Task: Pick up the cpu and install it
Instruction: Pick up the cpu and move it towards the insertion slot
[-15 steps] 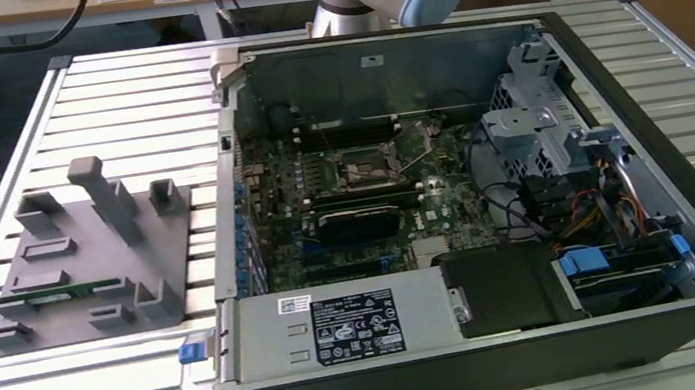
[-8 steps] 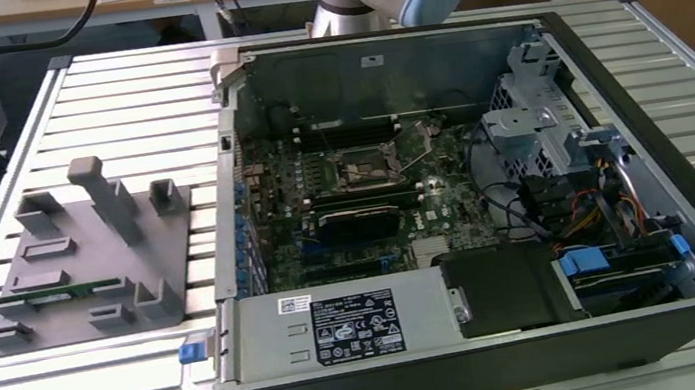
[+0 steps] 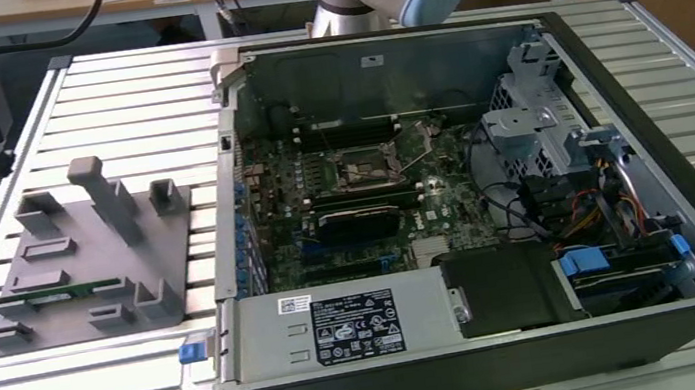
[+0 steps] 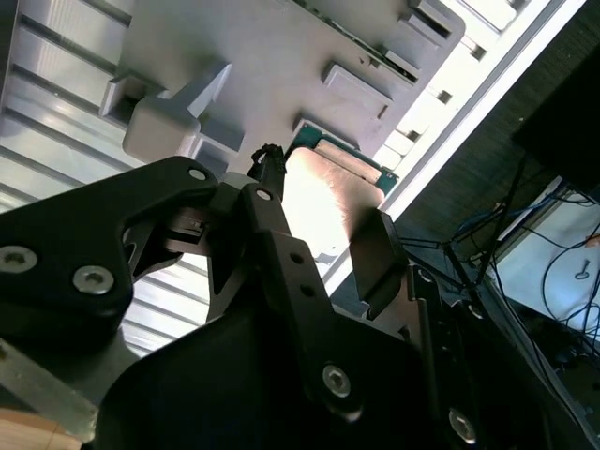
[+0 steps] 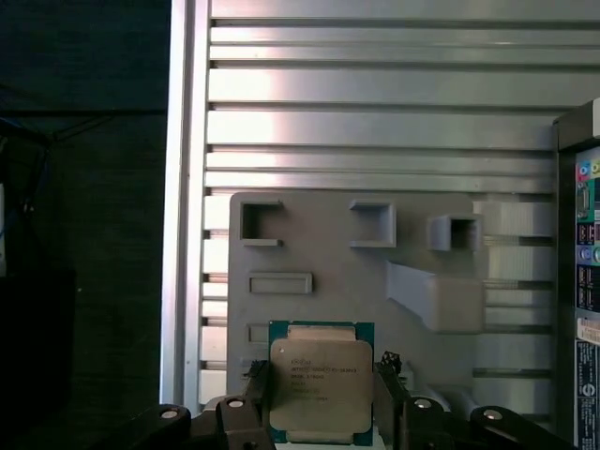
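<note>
Starting with the exterior view, a grey moulded holder plate [image 3: 76, 276] lies on the slatted aluminium worktop [image 3: 106, 96], with a long green memory stick [image 3: 61, 291] in one of its slots. Just beside the plate, on the exterior view's right, sits the open black computer case [image 3: 437, 52]. Its square black processor socket [image 3: 363, 163] looks uncovered and unfilled, so the installing is not yet done.

In the second wrist view, the black two-fingered gripper [image 4: 323, 202] hangs above the plate. It is clamped on opposite edges of the small flat square cpu [image 4: 319, 216], whose dull silver metal top catches the light. Holding it by the edges probably spares the underside contacts and keeps the chip flat for seating.

In the first wrist view, the cpu sits level between the fingers [image 5: 255, 396], lifted clear of the plate's recesses. A strip of the case's port panel shows beyond the plate.
</note>
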Controlling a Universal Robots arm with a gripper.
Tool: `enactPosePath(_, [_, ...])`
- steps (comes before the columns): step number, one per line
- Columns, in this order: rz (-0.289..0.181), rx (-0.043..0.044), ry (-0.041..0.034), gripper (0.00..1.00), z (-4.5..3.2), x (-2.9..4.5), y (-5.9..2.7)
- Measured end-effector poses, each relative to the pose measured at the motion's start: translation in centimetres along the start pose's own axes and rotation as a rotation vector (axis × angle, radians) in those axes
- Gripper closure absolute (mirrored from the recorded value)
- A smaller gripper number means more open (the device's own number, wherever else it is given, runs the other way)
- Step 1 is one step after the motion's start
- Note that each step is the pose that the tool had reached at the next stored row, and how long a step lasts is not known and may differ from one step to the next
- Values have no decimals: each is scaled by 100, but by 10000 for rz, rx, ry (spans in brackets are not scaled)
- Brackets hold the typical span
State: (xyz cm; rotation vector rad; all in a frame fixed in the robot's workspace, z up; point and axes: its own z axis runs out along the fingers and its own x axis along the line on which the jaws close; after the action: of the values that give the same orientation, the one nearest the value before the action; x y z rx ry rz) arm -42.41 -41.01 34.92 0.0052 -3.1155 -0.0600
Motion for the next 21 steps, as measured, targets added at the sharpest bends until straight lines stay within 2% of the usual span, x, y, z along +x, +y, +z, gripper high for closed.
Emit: enactPosePath(21, [0, 0, 2, 47, -4, -154, 0])
